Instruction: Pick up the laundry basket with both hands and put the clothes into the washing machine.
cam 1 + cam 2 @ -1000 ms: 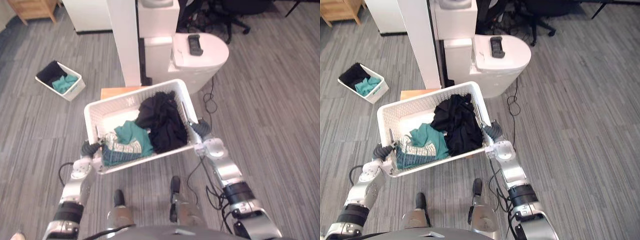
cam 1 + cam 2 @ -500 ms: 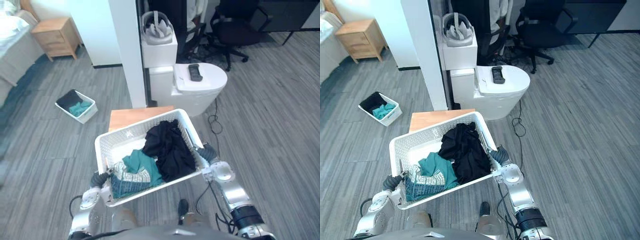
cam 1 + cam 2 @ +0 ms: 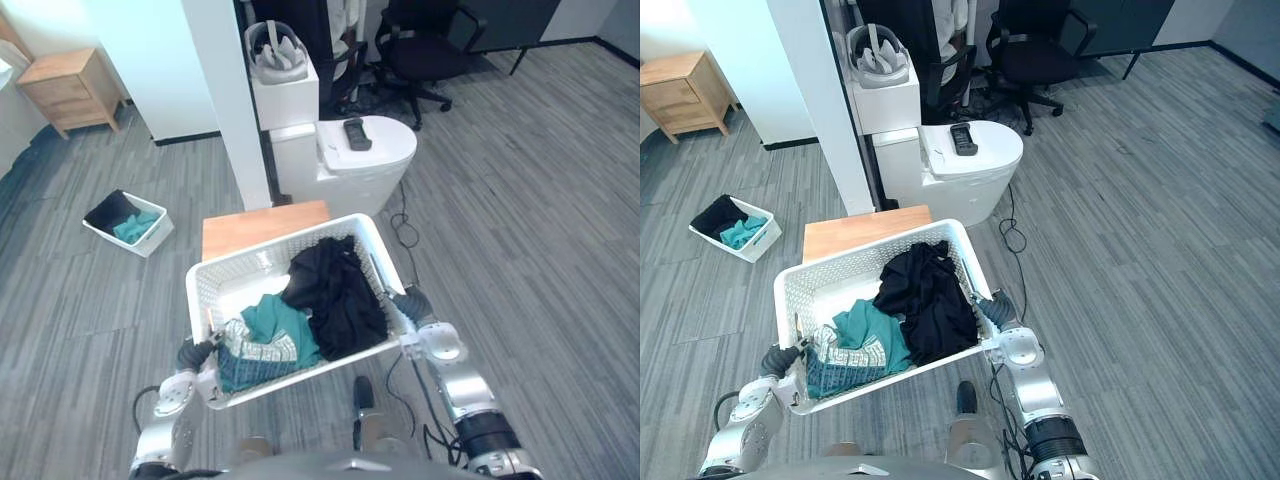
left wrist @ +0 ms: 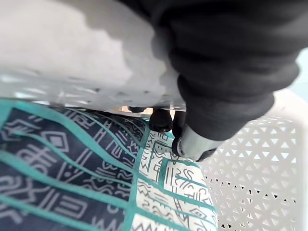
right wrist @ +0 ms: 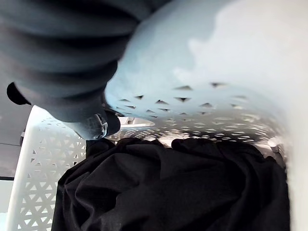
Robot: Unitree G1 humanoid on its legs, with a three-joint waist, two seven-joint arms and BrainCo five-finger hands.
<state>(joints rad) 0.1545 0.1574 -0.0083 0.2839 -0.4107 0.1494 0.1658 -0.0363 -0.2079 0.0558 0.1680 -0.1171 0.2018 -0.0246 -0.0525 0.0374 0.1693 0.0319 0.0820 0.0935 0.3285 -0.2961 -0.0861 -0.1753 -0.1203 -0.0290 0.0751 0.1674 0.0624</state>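
Your view has swung up, so that's the head moving, not the load. The laundry basket (image 3: pixel 255 262) stays aloft, clothes (image 3: pixel 335 295) still inside. Left hand (image 3: pixel 195 356) and right hand (image 3: pixel 411 305) keep clenched on its end rims. Lift looks done; beyond the basket sits the wooden table (image 3: pixel 255 222), then the white toilet (image 3: pixel 365 165).

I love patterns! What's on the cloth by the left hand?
Patterned cloth: teal, navy, white geometric lines; best in left wrist view.
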